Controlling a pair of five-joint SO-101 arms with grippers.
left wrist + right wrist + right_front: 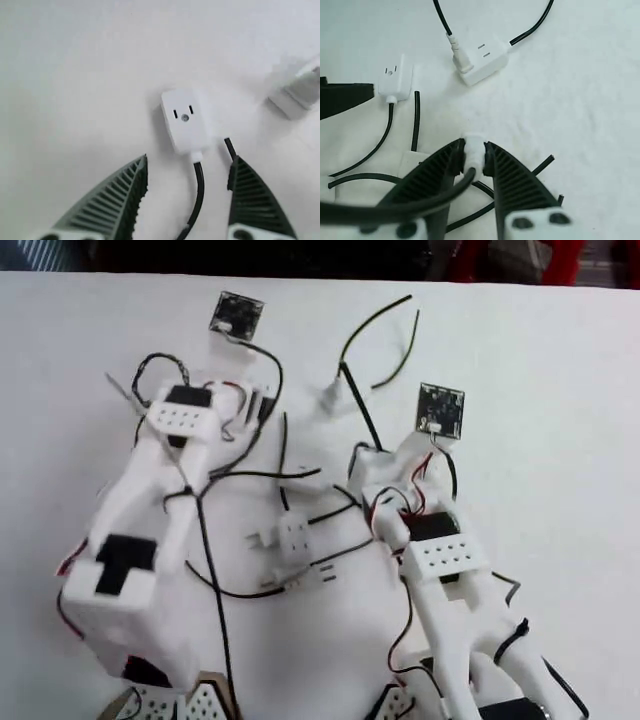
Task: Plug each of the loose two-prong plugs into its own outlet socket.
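Left gripper [189,161] is held pointing downward with jaws spread wide; right gripper [474,156] is clamped around a white plug [473,144].

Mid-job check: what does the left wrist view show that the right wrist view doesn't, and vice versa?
Left wrist view, not the right: the open left gripper, its fingers either side of a black cord. Right wrist view, not the left: the right gripper shut on a small white plug, plus a white rectangular outlet block with a second white plug in one end. Both: the small white outlet socket with two slots and a round hole, nothing plugged in.
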